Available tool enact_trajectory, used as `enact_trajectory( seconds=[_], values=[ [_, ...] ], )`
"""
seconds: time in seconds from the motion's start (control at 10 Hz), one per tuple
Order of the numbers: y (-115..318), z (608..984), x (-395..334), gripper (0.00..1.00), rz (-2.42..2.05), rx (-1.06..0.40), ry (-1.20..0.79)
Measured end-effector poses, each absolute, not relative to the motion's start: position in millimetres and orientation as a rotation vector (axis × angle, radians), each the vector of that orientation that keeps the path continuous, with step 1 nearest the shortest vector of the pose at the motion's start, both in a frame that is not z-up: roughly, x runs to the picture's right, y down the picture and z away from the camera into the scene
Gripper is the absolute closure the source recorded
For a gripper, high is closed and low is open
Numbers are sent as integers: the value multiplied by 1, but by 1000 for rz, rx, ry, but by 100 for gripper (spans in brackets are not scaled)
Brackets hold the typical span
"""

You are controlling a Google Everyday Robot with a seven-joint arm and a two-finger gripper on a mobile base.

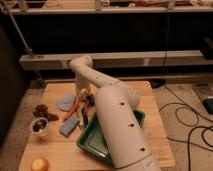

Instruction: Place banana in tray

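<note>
The banana [83, 93] is pale yellow and lies on the wooden table just beyond the far left corner of the dark-green tray [89, 141]. My white arm reaches up over the tray, bends at the back and comes down onto the banana. My gripper [88, 101] is right at the banana and partly hidden by the arm. The arm covers most of the tray; its left rim and right corner [140, 118] show.
A thin orange carrot [74, 106] lies left of the gripper. A blue cloth [65, 101], a blue block [69, 126], a dark brown cluster [43, 111], a small cup [40, 126] and a round orange fruit [40, 164] lie on the table's left side.
</note>
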State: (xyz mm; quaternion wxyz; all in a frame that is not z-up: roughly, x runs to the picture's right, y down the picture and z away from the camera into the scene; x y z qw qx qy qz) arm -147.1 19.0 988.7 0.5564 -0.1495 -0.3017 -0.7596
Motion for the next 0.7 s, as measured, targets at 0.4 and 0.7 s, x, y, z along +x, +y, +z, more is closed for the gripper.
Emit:
enact_trajectory(
  seconds=[0.4,0.7],
  values=[
    [4,977,-157,100,-1791,-181,-756],
    [-29,948,-171,100,-1821,-34,-767]
  ],
)
